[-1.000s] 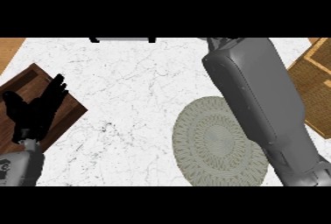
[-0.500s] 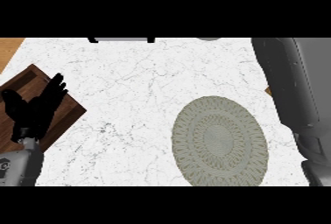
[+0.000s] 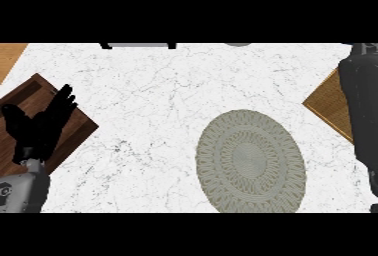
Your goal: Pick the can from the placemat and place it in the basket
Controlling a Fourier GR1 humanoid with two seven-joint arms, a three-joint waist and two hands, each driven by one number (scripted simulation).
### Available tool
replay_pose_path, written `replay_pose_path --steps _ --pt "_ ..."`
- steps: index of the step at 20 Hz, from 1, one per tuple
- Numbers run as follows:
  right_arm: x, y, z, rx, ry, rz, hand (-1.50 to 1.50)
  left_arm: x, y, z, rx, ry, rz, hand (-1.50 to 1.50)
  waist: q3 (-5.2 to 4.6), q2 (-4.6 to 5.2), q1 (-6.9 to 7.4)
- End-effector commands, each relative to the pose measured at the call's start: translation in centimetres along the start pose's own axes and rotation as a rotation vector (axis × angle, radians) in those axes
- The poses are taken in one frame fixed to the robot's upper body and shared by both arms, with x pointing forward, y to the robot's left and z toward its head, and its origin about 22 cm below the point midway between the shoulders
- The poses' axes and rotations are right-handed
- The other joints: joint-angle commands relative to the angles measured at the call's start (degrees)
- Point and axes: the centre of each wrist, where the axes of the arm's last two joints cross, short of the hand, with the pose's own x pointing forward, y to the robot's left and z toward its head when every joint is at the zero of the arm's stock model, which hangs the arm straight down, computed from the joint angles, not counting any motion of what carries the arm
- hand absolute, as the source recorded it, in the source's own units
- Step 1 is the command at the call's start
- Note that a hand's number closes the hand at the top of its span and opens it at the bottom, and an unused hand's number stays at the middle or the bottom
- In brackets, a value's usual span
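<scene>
The can is nowhere in view, the placemat (image 3: 251,162) bare, and the right hand's (image 3: 365,50) hold cannot be told at the top-right edge, so centre it over the basket (image 3: 330,106) before letting go; the left hand (image 3: 37,125) rests open, holding nothing.

Kitchen: marble counter (image 3: 162,90), woven placemat (image 3: 251,162)

No readable text, labels, numbers or signs anywhere
</scene>
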Motion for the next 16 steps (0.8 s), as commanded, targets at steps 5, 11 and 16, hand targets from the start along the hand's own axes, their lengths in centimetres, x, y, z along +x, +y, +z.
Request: replay_pose_path --steps 5,11,16 --pt "-6.1 3.0 -2.2 -0.011 0.055 -0.039 1.50 0.3 0.4 -0.6 0.003 0.000 0.001 0.00 -0.01 0.30 0.60" --pt "-10.4 3.0 -3.7 -0.131 0.237 -0.087 -1.50 -1.9 -1.0 1.0 -0.010 0.004 -0.001 0.00 0.01 0.28 0.67" --pt "-11.0 2.7 -3.4 -0.087 0.143 -0.100 -1.50 0.4 -0.8 0.1 0.008 -0.003 0.005 0.00 -0.01 0.07 0.29"
